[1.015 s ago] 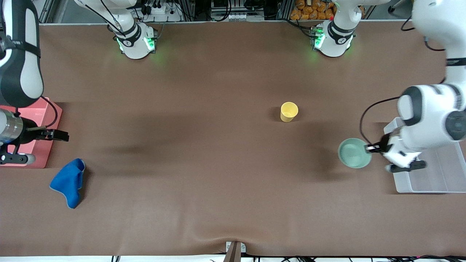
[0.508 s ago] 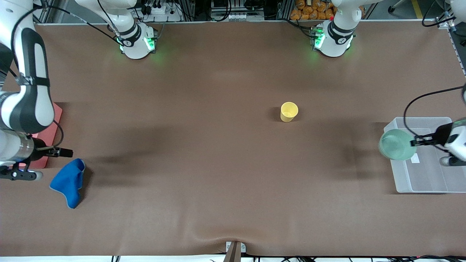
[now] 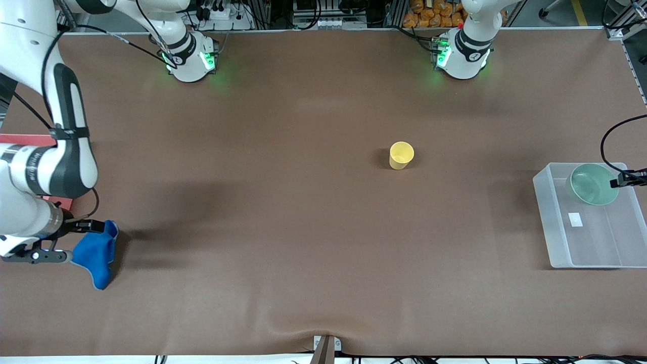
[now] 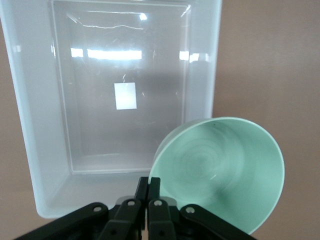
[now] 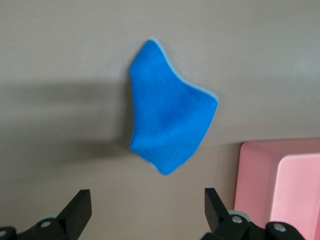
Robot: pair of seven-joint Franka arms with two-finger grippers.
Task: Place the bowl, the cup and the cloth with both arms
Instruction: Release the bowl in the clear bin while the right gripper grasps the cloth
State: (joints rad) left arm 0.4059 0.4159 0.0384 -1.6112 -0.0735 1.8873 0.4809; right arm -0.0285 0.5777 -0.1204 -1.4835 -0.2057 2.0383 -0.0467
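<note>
Brown matting covers the whole table [image 3: 303,242], the largest thing in sight, with the two white jointed arms based along its edge farthest from the front camera. The right arm [image 3: 60,151], white with black bands and a black cable, reaches down at its own end of the table; the left arm shows only its base [image 3: 462,50] and part of its gripper and cable at its own end.

A clear rectangular plastic bin [image 3: 548,222] sits at the left arm's end of the table, with a small white label [image 3: 575,219] on its floor. The soft bright blue cloth [image 3: 97,253] lies crumpled on the matting at the right arm's end, nearer to the front camera than the pink box [image 5: 280,175], which shows beside it in the right wrist view.

The small round pale mint-green bowl [image 3: 592,183] hangs tilted over the bin's corner farthest from the front camera, pinched at its rim by the left gripper [image 4: 148,202], whose black fingers are clamped together on the thin wall. The small plain yellow tapered cup [image 3: 401,154] stands upright alone near the middle of the table, well apart from both bin and cloth.

The right gripper [image 5: 145,212] hovers over the cloth with its fingers spread wide, holding nothing.
</note>
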